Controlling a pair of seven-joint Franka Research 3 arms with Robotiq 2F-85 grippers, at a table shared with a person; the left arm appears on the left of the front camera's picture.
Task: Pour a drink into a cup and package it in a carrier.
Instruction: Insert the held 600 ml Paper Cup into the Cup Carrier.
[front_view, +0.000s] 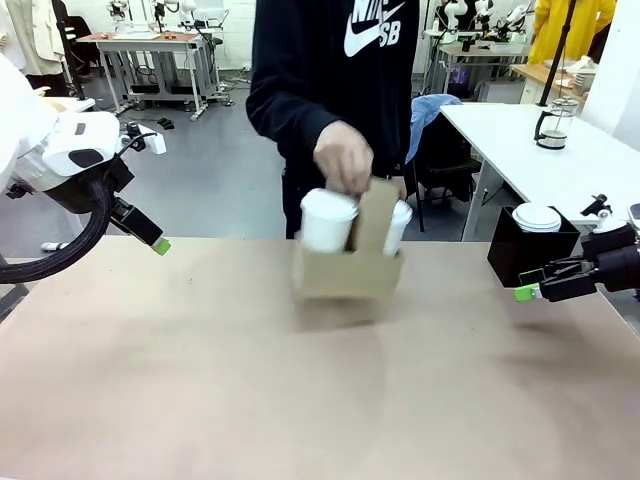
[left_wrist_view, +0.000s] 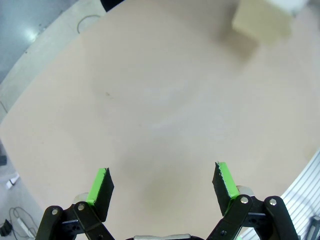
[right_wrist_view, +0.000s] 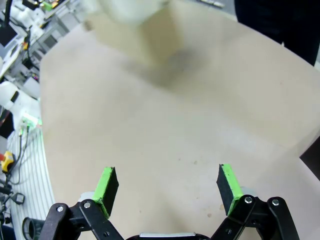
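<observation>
With the carrier (front_view: 347, 268) and its two lidded cups (front_view: 327, 220) lifted in the person's hand (front_view: 343, 156), well beyond both grippers' spread, empty fingers (left_wrist_view: 100, 186), packaging looks finished; next probably just handover.

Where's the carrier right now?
In the front view the carrier is at the far middle of the table, lifted by the person's hand on its centre handle, holding two lidded cups, between both open grippers.
</observation>
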